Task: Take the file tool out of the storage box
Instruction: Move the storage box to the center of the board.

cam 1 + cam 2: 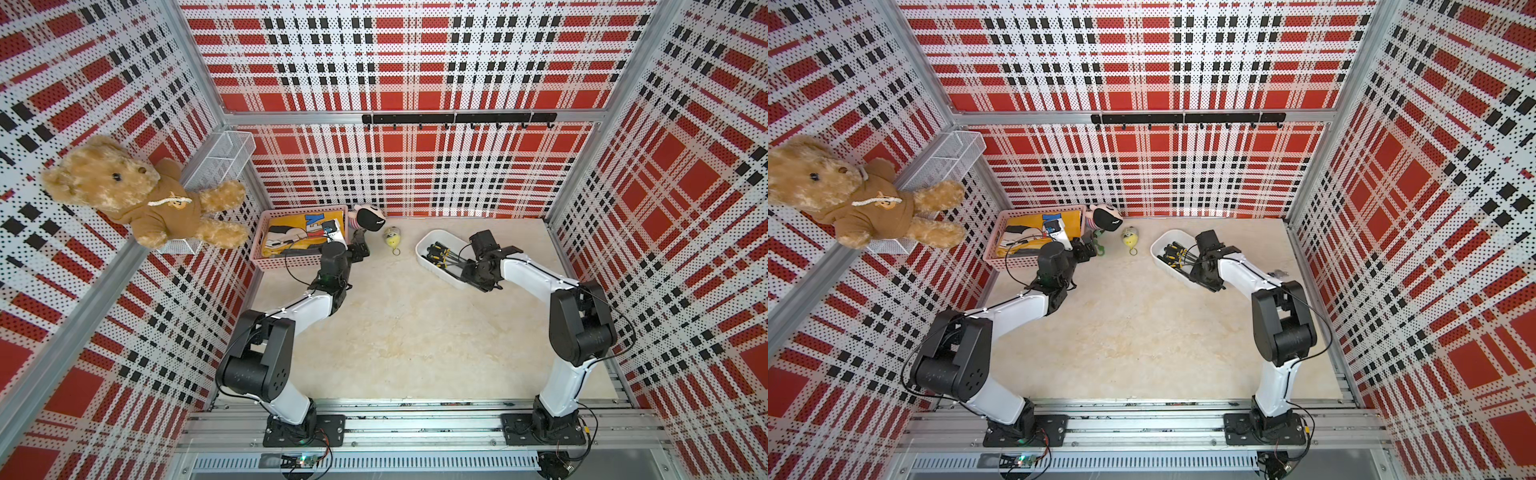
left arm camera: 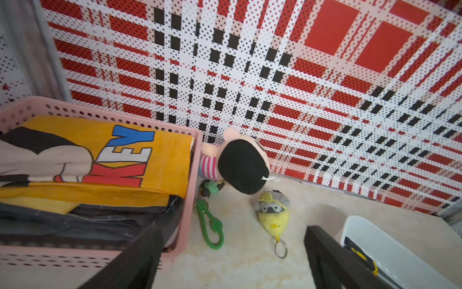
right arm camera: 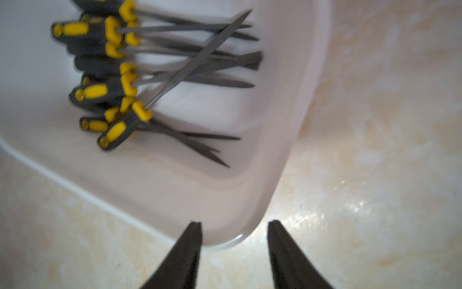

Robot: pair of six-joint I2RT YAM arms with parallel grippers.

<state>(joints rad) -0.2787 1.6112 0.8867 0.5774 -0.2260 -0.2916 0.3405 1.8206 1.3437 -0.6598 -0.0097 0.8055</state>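
Marbled tabletop (image 1: 395, 324), right claw (image 3: 235, 222) parted, empty, above the storage box (image 3: 287, 112) corner, file tools (image 3: 195, 62) inside; left claw (image 2: 232, 229) wide apart.

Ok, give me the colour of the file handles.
The file handles are dark grey with yellow inserts and collars, clearest in the right wrist view.

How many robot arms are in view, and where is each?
2: the left gripper hovers open beside the pink basket; the right gripper, open, over the white box's corner.
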